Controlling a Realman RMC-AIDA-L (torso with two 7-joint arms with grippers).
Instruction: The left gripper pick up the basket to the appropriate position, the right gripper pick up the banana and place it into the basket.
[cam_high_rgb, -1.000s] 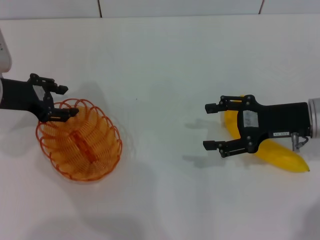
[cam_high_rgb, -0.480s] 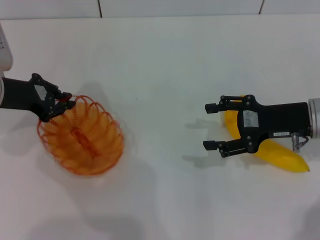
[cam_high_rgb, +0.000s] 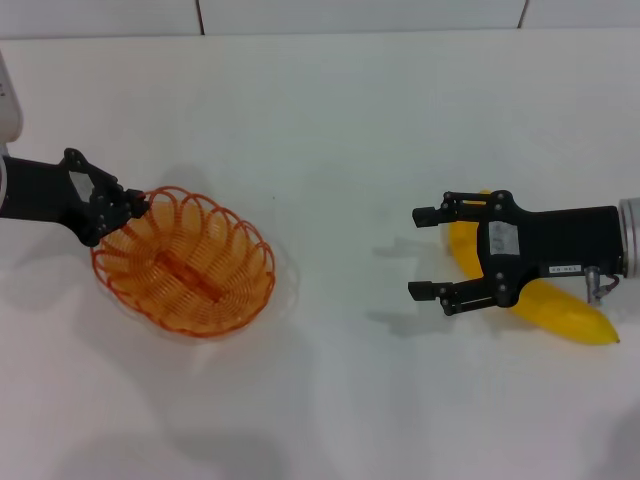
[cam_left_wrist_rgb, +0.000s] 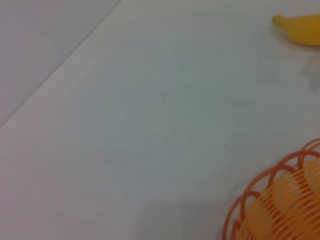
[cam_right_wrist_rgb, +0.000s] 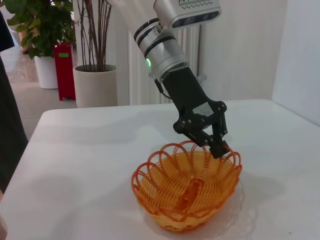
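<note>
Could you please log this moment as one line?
left gripper: shut on basket rim | right gripper: open above banana

left arm: enters from left edge of head view, black forearm angled toward table centre
left gripper (cam_high_rgb: 128, 205): fingers pinched together on a wire rim, tips pointing down in right wrist view (cam_right_wrist_rgb: 217, 145)
left wrist: silver cylinder with green light, seen from right wrist view
right arm: comes in from right edge, level, silver wrist at frame edge
right gripper (cam_high_rgb: 422, 252): fingers spread wide, nothing between them, pointing left
</note>
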